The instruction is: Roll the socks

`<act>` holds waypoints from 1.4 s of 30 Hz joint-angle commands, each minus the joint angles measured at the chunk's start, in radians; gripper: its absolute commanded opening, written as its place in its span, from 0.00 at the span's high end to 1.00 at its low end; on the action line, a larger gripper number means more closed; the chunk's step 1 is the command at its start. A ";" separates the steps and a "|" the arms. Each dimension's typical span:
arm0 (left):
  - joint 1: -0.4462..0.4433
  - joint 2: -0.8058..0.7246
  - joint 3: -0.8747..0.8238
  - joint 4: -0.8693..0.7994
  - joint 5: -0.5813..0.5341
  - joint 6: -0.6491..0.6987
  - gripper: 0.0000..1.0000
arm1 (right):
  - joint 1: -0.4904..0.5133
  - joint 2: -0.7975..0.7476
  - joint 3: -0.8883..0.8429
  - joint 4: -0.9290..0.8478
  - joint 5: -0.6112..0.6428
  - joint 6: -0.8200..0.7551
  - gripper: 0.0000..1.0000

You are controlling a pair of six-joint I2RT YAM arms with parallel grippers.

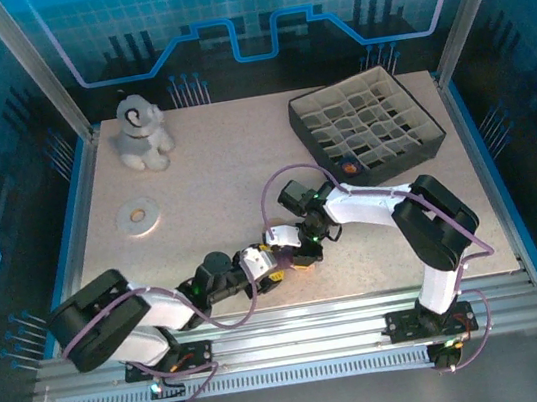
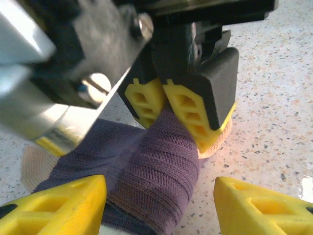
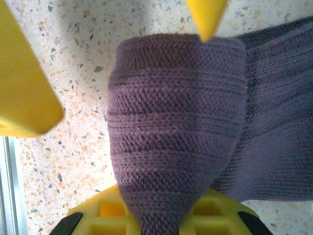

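Note:
The purple socks (image 2: 156,166) lie as a thick roll on the speckled table, with a tan toe (image 2: 33,164) sticking out to the left. My left gripper (image 2: 159,208) is open and straddles the roll, with bare table between the roll and its right fingertip (image 2: 264,205). My right gripper (image 2: 164,105) is shut on the roll's far end; from its own camera the knit (image 3: 176,127) tapers down into that right gripper (image 3: 156,223). From above, the left gripper (image 1: 273,261) and right gripper (image 1: 301,245) meet near the table's front edge and hide the socks.
A grey plush toy (image 1: 142,132) sits at the back left, with a white ring (image 1: 137,216) in front of it. A black divided box (image 1: 367,128) stands at the back right. The table's metal front rail (image 1: 296,318) runs just in front of both grippers.

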 commanded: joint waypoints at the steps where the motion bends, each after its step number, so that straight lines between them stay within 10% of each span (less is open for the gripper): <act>1: -0.005 0.118 -0.009 0.267 0.018 0.009 0.40 | -0.015 0.022 -0.050 -0.106 0.018 -0.024 1.00; 21: 0.002 0.347 0.014 0.389 0.098 -0.089 0.59 | -0.026 0.013 -0.049 -0.113 -0.006 -0.032 1.00; 28: 0.002 0.363 0.013 0.390 0.110 -0.178 1.00 | -0.029 -0.010 -0.050 -0.117 -0.020 -0.021 0.99; 42: 0.011 0.282 -0.029 0.246 0.102 -0.438 1.00 | -0.078 -0.166 -0.096 -0.066 -0.077 0.045 0.58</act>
